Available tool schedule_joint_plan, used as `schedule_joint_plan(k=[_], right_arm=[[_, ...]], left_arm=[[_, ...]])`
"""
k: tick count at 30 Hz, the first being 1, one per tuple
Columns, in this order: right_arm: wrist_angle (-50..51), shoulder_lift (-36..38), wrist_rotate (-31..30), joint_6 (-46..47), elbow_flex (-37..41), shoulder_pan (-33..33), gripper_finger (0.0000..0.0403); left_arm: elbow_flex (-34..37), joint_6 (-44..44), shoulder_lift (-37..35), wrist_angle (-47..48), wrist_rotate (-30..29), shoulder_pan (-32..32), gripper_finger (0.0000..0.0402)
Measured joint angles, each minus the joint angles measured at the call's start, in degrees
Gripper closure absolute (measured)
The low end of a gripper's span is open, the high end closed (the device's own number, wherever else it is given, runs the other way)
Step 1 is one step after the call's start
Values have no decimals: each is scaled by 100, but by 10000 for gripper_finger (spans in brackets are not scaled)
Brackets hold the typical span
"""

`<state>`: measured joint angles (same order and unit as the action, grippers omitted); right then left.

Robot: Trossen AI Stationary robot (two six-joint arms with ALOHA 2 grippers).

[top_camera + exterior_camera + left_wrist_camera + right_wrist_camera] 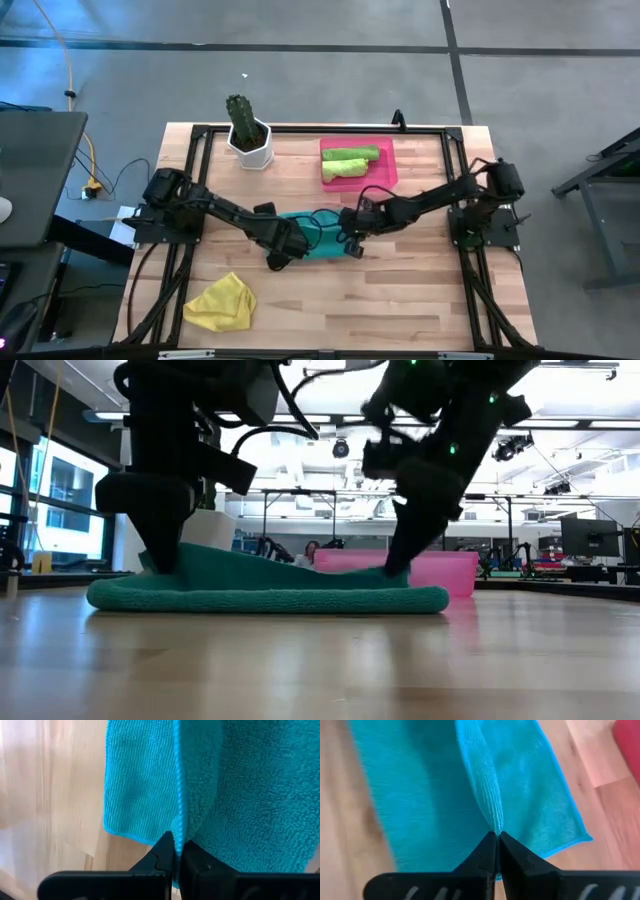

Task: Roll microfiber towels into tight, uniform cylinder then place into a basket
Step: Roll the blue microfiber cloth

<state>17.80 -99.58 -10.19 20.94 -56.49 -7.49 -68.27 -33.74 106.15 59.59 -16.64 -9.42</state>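
Note:
The teal microfiber towel [312,240] lies doubled over on the wooden table at its middle, its lower layer flat on the wood [270,600]. My left gripper [283,252] is shut on the towel's left end and my right gripper [350,243] on its right end. The pink basket [388,165] stands at the far side with two lime green rolled towels [348,163] inside. A crumpled yellow towel [222,303] lies near the front left. My left gripper pinches the teal towel's stitched edge [178,827] between its two fingers, coming steeply from above. The upper layer rises a little to the fingers [160,560]; the rest lies on the table. My right gripper pinches a raised ridge of the towel's upper layer [495,820] between its two fingers, slanting down from the table's right. Whether that is a fold or an edge I cannot tell. The cloth slopes up to the fingers [395,565]; the layer below stays flat.
A white pot with a cactus [248,138] stands at the far left, beside the basket. A black frame [200,130] runs around the table top. Bare wood lies in front of the teal towel and at the front right.

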Motion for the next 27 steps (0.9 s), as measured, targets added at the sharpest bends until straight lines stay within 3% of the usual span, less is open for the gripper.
schedule_joint_plan(k=[27], right_arm=[[58, -202, -811, -129, -146, 215, 401]], left_arm=[[0, 142, 0, 50, -827, 283, 401]])
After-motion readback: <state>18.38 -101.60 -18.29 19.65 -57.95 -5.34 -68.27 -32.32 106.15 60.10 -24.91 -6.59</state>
